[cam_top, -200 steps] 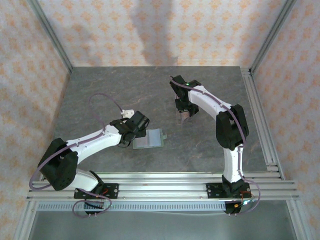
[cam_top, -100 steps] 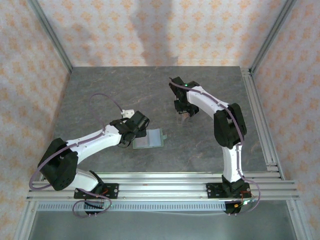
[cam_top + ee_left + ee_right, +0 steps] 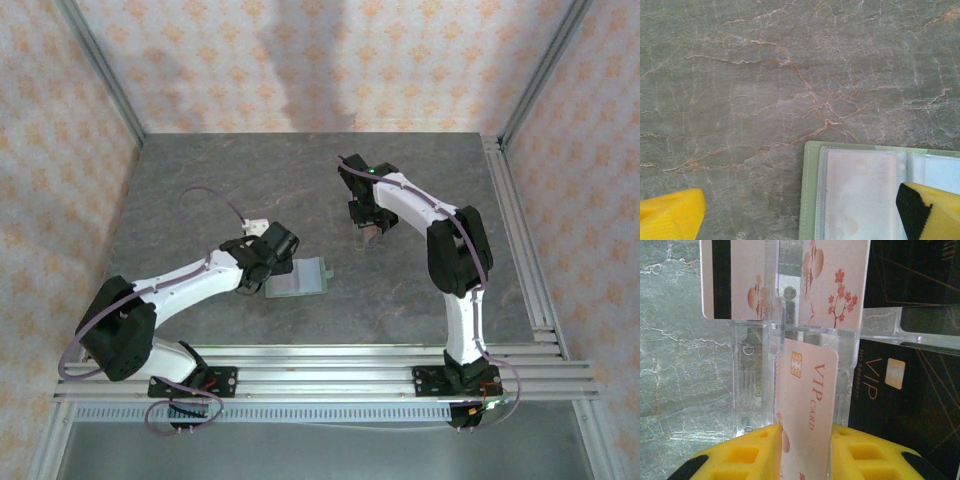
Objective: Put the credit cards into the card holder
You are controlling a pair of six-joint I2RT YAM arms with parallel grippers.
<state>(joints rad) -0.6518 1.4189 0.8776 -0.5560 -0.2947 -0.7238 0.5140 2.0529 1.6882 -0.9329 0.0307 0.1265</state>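
Right gripper (image 3: pixel 805 440) pinches 1 pink VIP card (image 3: pixel 807 390) to pull it from the clear stand (image 3: pixel 752 390); left gripper (image 3: pixel 800 206) gapes wide over the card holder (image 3: pixel 860 190), not touching it.

Sage-green card holder (image 3: pixel 811 200), pink blossom-printed and black credit cards (image 3: pixel 807 390), perhaps gold-lettered, grey veined table (image 3: pixel 740 75).

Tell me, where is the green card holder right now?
In the top view, the card holder lies open on the table, left of centre, right at the open left gripper.
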